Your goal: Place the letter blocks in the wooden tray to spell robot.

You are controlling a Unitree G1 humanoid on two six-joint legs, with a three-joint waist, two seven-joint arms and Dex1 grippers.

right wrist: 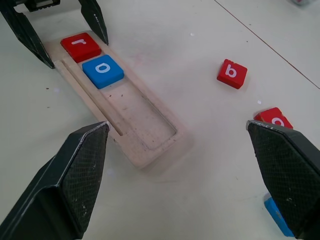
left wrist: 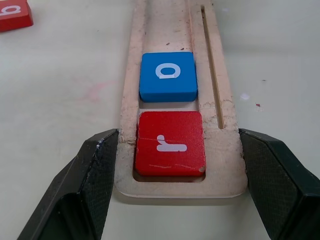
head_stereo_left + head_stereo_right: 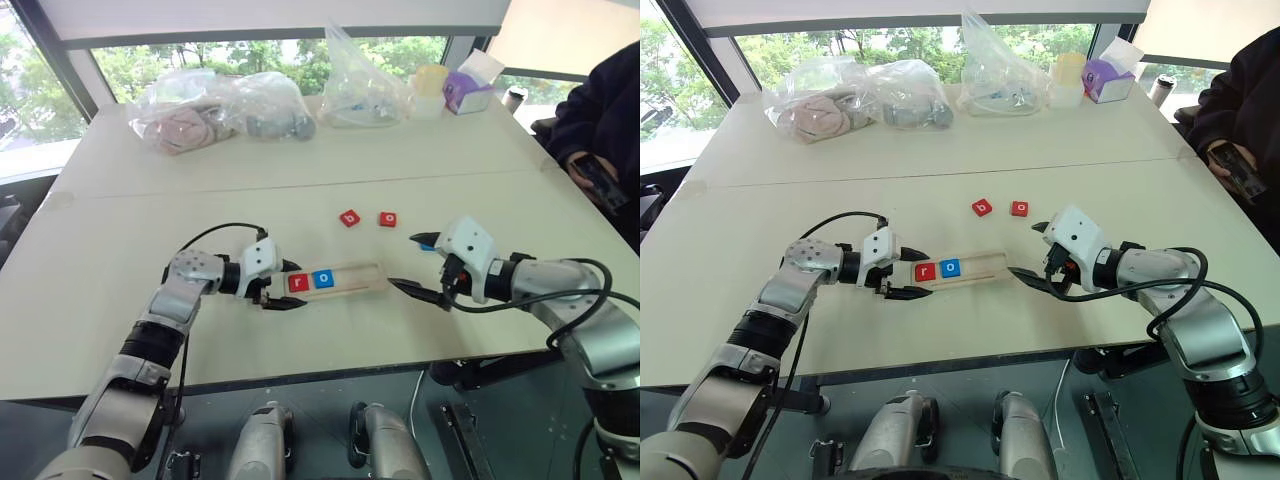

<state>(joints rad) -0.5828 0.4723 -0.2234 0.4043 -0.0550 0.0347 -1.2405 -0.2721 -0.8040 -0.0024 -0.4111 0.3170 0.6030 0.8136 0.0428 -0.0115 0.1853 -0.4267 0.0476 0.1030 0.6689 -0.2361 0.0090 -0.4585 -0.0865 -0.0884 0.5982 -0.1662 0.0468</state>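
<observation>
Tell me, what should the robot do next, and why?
Probably move the open right gripper to the red square block with the white "b". The long light-wood tray already holds the red "r" block and the blue "o" block, so "b" comes next. The left gripper is clamped on the tray's end, steadying it.

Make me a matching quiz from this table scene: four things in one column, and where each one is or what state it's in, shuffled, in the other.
1. red r block
2. red b block
3. left gripper
4. right gripper

A. open, clear of the tray
B. lying loose on the table
C. closed on the end of the wooden tray
D. end slot of the tray, next to the blue o block

Pairs: 1-D, 2-B, 3-C, 4-A
</observation>
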